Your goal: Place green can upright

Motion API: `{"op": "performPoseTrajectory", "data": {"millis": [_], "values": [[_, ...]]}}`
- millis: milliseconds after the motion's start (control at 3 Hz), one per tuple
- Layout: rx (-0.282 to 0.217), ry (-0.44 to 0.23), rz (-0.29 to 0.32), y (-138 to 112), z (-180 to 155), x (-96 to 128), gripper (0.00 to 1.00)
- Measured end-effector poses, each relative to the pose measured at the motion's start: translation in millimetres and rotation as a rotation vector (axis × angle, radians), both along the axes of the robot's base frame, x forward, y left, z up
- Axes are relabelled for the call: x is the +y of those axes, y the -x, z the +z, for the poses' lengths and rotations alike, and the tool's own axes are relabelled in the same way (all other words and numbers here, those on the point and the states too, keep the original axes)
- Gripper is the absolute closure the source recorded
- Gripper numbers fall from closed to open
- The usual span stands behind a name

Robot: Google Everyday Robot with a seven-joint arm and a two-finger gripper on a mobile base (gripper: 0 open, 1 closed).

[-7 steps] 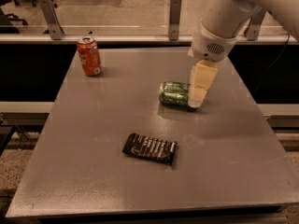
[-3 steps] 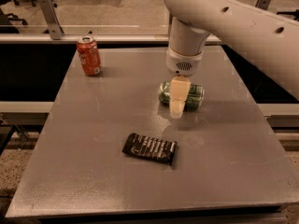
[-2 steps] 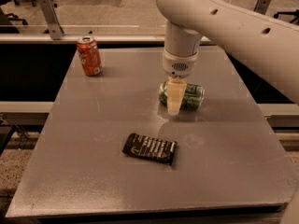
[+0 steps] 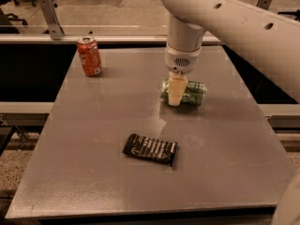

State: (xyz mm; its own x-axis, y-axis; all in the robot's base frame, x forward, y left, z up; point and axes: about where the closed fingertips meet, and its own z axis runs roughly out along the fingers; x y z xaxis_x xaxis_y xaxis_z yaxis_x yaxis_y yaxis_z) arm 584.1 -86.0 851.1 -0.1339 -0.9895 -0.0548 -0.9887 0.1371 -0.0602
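Note:
The green can (image 4: pixel 193 92) lies on its side on the grey table (image 4: pixel 93 139), right of centre, its long axis running left to right. My gripper (image 4: pixel 175 96) points straight down from the white arm and sits at the can's left end, low over the table, covering part of the can from this view.
An orange-red soda can (image 4: pixel 89 56) stands upright at the table's back left. A flat black snack packet (image 4: pixel 150 149) lies in the front middle. A rail runs behind the table's back edge. The white arm (image 4: pixel 234 22) reaches in from the upper right.
The arm has swung left across the can. My gripper has gone from the can's right end to its left end and come down; the can has shifted slightly back and right.

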Motion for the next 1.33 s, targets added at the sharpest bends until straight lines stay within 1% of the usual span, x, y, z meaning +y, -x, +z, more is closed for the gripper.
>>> {"op": "performPoseTrajectory", "data": {"millis": [333,667,1000,1333], "values": [[-0.034,-0.098,-0.007,-2.1,26.7,2.8,0.95],[-0.067,-0.247,0.002,-1.4,47.5,7.8,1.0],[-0.103,-0.428,0.001,-2.1,63.2,13.7,1.0],[-0.137,-0.594,-0.021,-7.7,73.5,19.4,1.0]]}}
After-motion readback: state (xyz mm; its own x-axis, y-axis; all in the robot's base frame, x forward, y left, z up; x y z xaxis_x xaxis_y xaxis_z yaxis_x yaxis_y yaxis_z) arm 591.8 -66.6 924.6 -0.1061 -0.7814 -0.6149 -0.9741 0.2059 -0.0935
